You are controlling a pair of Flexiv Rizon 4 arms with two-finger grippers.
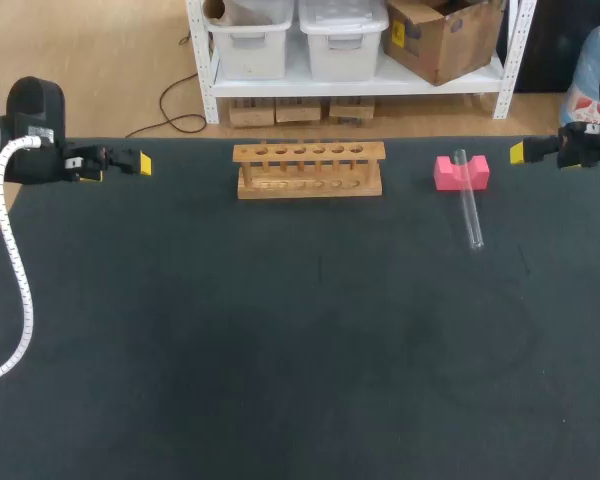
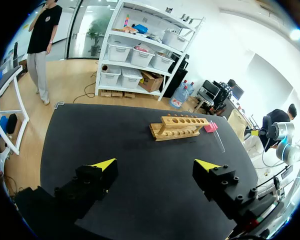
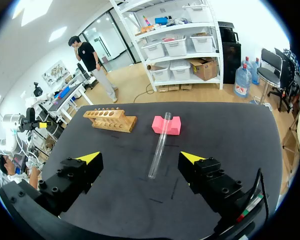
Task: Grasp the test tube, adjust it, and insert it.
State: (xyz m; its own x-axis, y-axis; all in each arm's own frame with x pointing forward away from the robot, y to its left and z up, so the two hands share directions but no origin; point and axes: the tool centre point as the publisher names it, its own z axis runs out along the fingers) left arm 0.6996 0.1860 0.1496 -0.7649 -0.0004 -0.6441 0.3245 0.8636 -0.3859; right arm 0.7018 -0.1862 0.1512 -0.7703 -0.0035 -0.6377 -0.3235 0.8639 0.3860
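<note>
Tube [image 3: 159, 147] lies with one end propped on the pink block [image 3: 166, 125] right of the rack [image 1: 309, 169], the other on the tabletop [image 1: 280, 350]: your right hand [image 3: 140, 158] is spread and empty, so straddle what looks like the free middle and pinch gently.

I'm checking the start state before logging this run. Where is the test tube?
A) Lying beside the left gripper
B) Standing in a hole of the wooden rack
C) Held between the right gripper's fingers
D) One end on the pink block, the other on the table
D: the test tube rests with its far end across the pink block and its near end on the table, apart from the wooden rack.
</note>
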